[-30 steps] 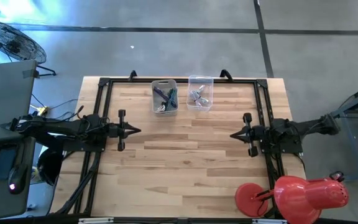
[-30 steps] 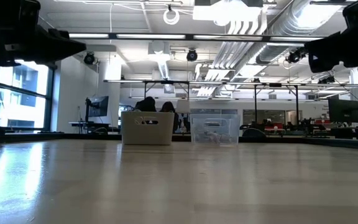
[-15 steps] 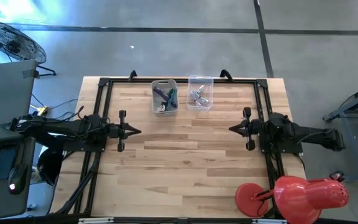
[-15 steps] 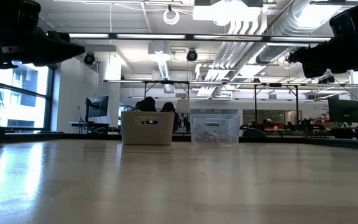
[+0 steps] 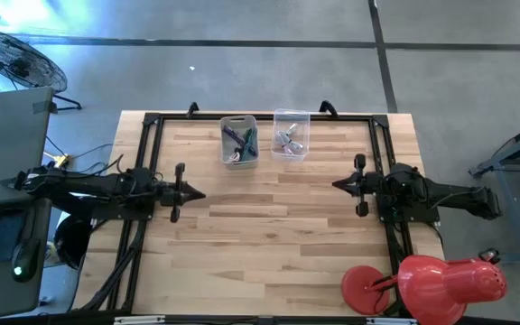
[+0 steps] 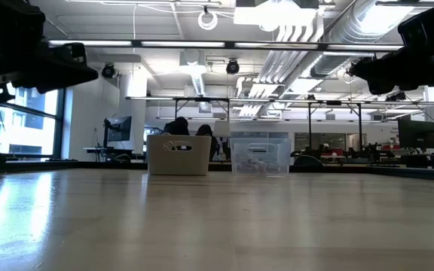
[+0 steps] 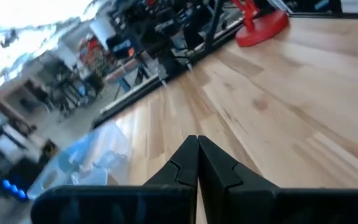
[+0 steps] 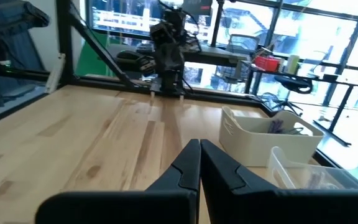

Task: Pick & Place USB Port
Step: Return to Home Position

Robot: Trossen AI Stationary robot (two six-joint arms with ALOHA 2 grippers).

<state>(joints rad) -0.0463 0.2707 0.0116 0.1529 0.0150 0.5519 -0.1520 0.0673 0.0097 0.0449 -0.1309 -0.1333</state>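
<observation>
Seen from above, my left gripper (image 5: pixel 199 191) and right gripper (image 5: pixel 337 185) face each other from opposite sides of the table (image 5: pixel 269 235), well apart and carrying nothing. The charger cables (image 5: pixel 238 139) lie as thin tangled coils, dark blue and green in the grey bin (image 5: pixel 239 118) and paler in the transparent bin (image 5: pixel 291 113) just beside it at the far edge. I judge the sorting done and homing in hand. At table height, no cable shows on the boards before the bins. My left wrist view shows my fingers (image 7: pixel 182 168) pressed together on nothing, and the right wrist view shows the same. Next I need only settle both arms, clear of the bins.
</observation>
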